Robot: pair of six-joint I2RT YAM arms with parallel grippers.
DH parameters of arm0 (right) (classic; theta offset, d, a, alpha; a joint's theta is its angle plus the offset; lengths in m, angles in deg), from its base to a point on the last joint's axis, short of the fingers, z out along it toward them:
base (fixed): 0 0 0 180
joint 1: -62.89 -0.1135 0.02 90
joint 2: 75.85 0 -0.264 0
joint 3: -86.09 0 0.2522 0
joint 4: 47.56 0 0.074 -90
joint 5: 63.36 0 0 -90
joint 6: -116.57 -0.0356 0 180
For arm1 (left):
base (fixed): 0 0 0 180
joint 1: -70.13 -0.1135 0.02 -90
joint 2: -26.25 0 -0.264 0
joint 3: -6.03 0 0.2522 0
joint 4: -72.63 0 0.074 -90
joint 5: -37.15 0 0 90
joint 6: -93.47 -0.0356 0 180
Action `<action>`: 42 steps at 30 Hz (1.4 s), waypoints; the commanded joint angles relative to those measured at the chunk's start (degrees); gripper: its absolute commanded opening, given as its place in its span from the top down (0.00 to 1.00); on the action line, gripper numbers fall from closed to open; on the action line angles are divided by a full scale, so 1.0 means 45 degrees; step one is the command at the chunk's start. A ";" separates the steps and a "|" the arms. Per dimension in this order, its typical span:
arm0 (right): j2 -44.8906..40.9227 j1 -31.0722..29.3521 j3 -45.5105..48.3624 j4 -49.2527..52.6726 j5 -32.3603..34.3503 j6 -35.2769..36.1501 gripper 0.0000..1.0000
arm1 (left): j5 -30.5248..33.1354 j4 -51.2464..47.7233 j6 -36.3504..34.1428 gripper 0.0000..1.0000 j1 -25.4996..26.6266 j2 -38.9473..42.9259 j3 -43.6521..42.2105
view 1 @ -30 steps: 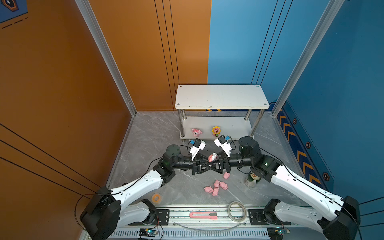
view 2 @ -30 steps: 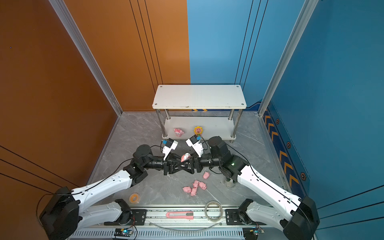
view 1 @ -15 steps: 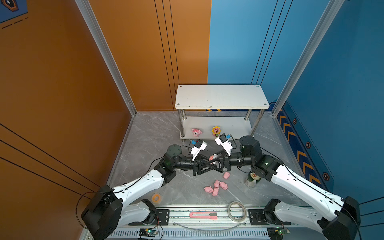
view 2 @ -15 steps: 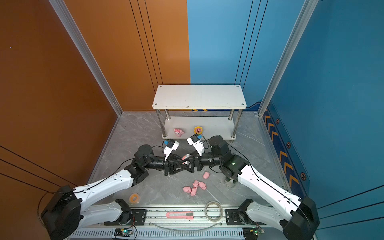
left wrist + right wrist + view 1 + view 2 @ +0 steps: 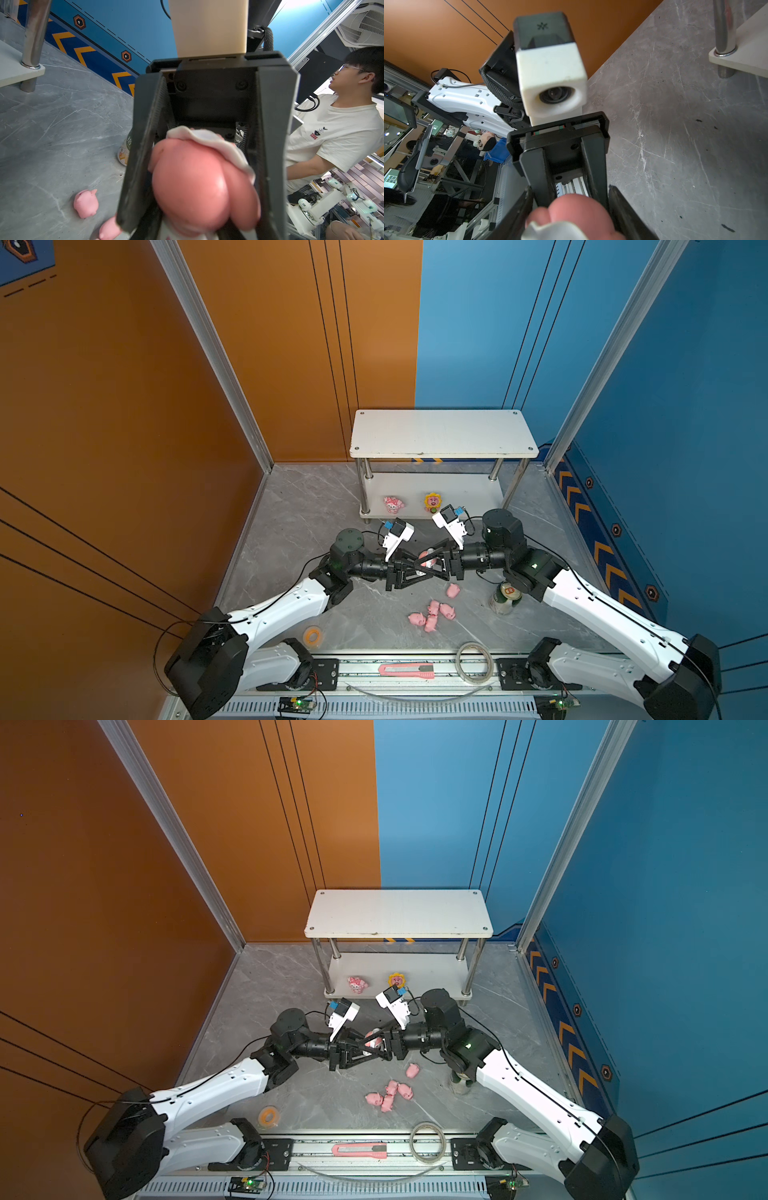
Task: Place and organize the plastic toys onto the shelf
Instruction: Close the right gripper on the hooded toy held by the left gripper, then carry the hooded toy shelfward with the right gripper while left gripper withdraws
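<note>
- Left claw (image 5: 571, 199) pinches the pink-and-white toy (image 5: 427, 558) above the surface (image 5: 316, 506), in front of the shelf (image 5: 440, 435).
- Right claw (image 5: 197, 207) straddles that toy, jaws partly spread; whether it grips, I cannot tell.
- Five pigs (image 5: 434, 609) lie on the surface.

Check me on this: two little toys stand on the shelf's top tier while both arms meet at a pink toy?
Wrong tier. In both top views the pink-white figurine and the sunflower figurine stand on the lower tier of the shelf. The left arm and right arm do meet at a pink toy.
</note>
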 commanded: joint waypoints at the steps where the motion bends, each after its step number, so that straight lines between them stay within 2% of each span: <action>1: 0.0124 0.0137 -0.0063 -0.0039 0.0522 -0.0030 0.53 | -0.0368 0.0484 -0.0014 0.83 -0.0002 0.0235 0.0501; 3: 0.0139 0.0142 -0.0043 -0.0058 0.0635 -0.0019 0.60 | -0.0331 0.0486 0.0070 0.81 -0.0055 0.0251 0.0563; 7: 0.0196 0.0142 0.0035 -0.0304 0.0851 -0.0150 0.74 | -0.0218 0.0506 0.0209 0.70 -0.0110 0.0248 0.0620; 10: 0.0296 0.0195 0.0051 -0.0571 0.0855 -0.0336 0.84 | -0.0100 0.0506 0.0242 0.56 -0.0111 0.0271 0.0624; 14: 0.0413 0.0396 0.0188 -0.1173 0.0778 -0.0761 0.90 | 0.0145 0.0545 0.0246 0.32 -0.0149 0.0329 0.0584; 17: 0.0413 0.0579 0.0250 -0.1440 0.0773 -0.0954 0.93 | 0.0362 0.0584 0.0203 0.30 -0.0209 0.0357 0.0533; 21: 0.0371 0.1090 0.0263 -0.1296 0.1030 -0.0942 0.95 | 0.0599 0.0604 0.0287 0.22 -0.0552 0.0313 0.0386; 25: 0.0262 0.1925 0.0274 -0.0579 0.1917 -0.0273 0.95 | 0.0763 0.0701 0.0517 0.21 -0.1065 0.0663 -0.0037; 29: 0.0356 0.2402 0.0152 0.0742 0.4955 0.1578 0.96 | 0.1508 0.0682 0.0560 0.21 -0.1535 0.1268 -0.0690; 31: 0.0632 0.2602 0.0269 0.0720 0.6478 0.2352 0.96 | 0.1866 0.0433 0.0478 0.22 -0.1748 0.1527 -0.0929; 33: 0.0981 0.2808 0.0467 0.0280 0.7296 0.3003 0.97 | 0.2070 0.0158 0.0304 0.23 -0.1854 0.1739 -0.1102; 36: 0.1808 0.3184 0.0565 -0.0475 0.7593 0.3924 0.97 | 0.2217 -0.0250 0.0002 0.23 -0.1860 0.1840 -0.1139; 42: 0.4206 0.4426 -0.0047 -0.1578 0.6891 0.4789 0.98 | 0.2058 -0.0256 -0.0071 0.25 -0.1880 0.1458 -0.1025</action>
